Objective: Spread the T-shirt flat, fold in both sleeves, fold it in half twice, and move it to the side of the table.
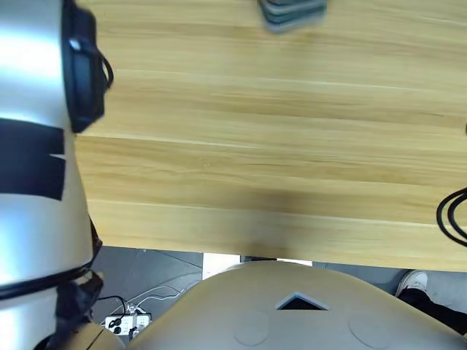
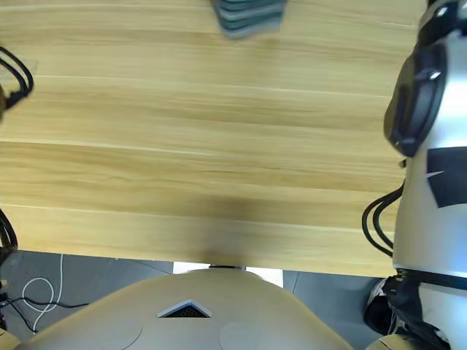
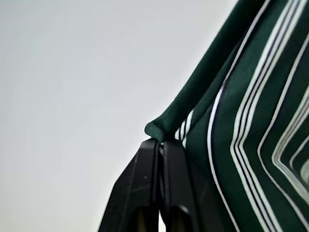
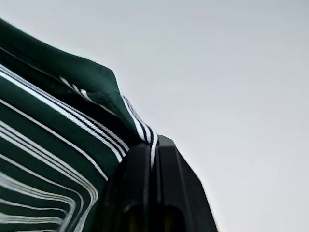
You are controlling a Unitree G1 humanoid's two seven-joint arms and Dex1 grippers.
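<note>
The T-shirt is dark green with thin white stripes. In the left wrist view my left gripper is shut on a rolled edge of it, against a plain pale background. My right gripper is likewise shut on a striped edge of the T-shirt. In the eye views both arms rise along the picture's sides, the left arm and the right arm. A small blurred piece of striped cloth shows at the far top over the table.
The light wooden table spans the view, its front edge close to me. Black cables loop by the right arm. A power strip with white leads lies on the floor below the table's left front.
</note>
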